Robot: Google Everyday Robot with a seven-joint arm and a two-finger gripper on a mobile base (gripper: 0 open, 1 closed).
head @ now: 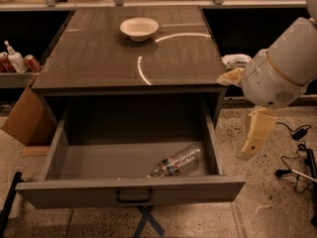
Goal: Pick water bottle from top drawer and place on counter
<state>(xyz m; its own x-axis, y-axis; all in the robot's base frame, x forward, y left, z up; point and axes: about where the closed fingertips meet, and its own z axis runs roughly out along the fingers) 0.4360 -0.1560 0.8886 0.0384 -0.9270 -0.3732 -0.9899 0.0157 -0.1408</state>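
No legible txt, end effector (256,135) rt of top drawer (74,195)

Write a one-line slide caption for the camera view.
Open top drawer holds the water bottle on its side; gripper hangs outside, right of it; white bowl sits on the counter.

In top drawer (131,192) lies water bottle (177,161), pincer (256,139) to its right.

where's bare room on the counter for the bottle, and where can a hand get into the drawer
The counter is bare across its front half and either side of the bowl at back centre. In the drawer, the left and middle floor is free; the bottle lies at front right. The gripper hangs outside, right of the drawer.
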